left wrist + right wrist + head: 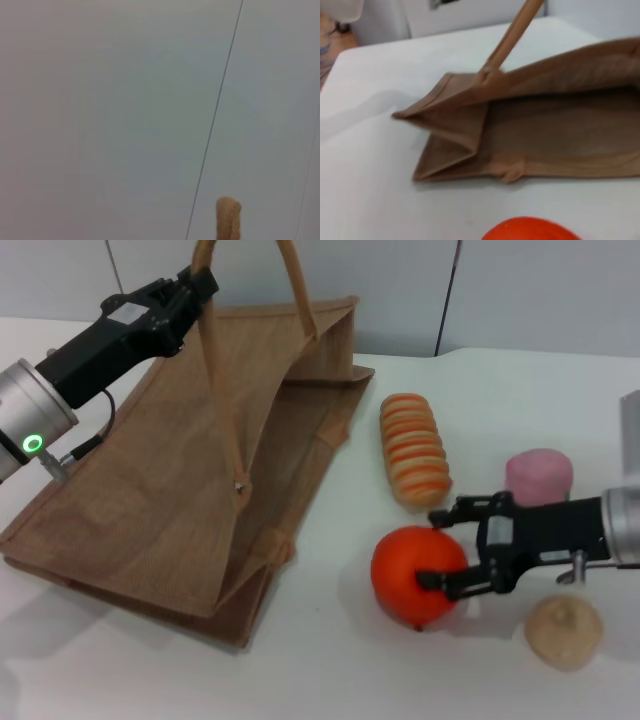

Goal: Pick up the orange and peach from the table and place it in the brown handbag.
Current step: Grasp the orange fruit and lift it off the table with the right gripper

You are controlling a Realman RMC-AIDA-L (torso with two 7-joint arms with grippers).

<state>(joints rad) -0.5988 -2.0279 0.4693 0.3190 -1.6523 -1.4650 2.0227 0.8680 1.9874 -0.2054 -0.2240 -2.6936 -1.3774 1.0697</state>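
Observation:
The orange (408,575) is at table level in front of the bag's open mouth. My right gripper (437,548) reaches in from the right, with one finger on each side of the orange, closed on it. The orange's top also shows in the right wrist view (530,229). The pink peach (538,476) sits behind my right arm. The brown handbag (170,490) lies on its side with its mouth facing right. My left gripper (200,285) is shut on one loop handle (228,217) and holds it up, which keeps the mouth (560,135) open.
An orange-striped bread loaf (413,448) lies between the bag and the peach. A beige ball (565,632) sits just in front of my right arm. The white table (330,680) has bare room in front of the orange.

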